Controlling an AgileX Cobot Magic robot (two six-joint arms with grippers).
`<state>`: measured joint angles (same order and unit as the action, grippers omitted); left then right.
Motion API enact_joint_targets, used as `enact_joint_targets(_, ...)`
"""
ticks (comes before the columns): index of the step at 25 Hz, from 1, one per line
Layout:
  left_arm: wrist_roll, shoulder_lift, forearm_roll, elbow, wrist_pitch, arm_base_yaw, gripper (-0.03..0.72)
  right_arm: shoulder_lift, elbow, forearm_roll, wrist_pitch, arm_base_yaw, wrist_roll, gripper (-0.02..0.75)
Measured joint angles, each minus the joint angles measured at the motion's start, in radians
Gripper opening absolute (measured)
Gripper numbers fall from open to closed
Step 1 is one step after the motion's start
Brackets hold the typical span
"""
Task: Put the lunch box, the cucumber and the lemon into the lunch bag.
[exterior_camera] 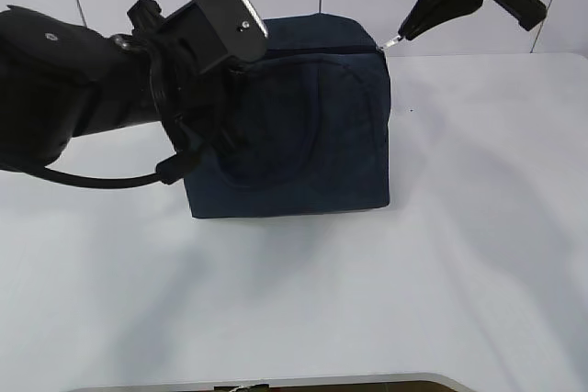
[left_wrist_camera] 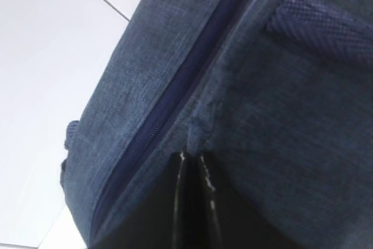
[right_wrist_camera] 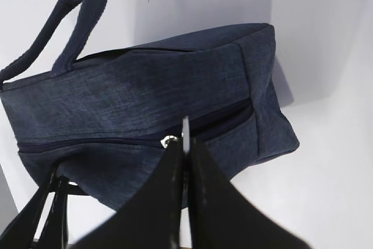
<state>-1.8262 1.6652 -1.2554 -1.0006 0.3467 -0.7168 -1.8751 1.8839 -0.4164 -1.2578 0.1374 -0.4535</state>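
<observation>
Right gripper [right_wrist_camera: 185,144] pinched closed on the silver zipper pull [right_wrist_camera: 169,140] at the lunch bag's [exterior_camera: 303,135] 2 o'clock corner; left gripper [left_wrist_camera: 192,164] closed on fabric at 10 o'clock; step looks like zipper work, bag mid-table; next: steady pull along zipper; count: one bag, two grippers; box, cucumber, lemon unseen

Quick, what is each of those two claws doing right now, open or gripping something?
Left gripper: shut, pinching a fold of the lunch bag fabric beside its zipper.
Right gripper: shut on the zipper pull.
</observation>
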Motion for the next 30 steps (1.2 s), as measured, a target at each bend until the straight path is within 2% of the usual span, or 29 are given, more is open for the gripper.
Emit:
enact_joint_targets(19,-0.018,0.0,-0.093,0.006,0.108,-0.002,-0.01,-0.123,-0.023,-0.015,0.015,-0.006,0.113,0.005)
enact_joint_targets(24,-0.068,0.0,-0.148,0.006,0.128,-0.002,-0.01,-0.154,-0.023,-0.021,0.019,-0.007,0.148,0.005)
enact_joint_targets(30,-0.092,0.0,-0.179,0.006,0.164,-0.002,-0.01,-0.219,-0.023,-0.139,0.026,-0.012,0.226,0.005)
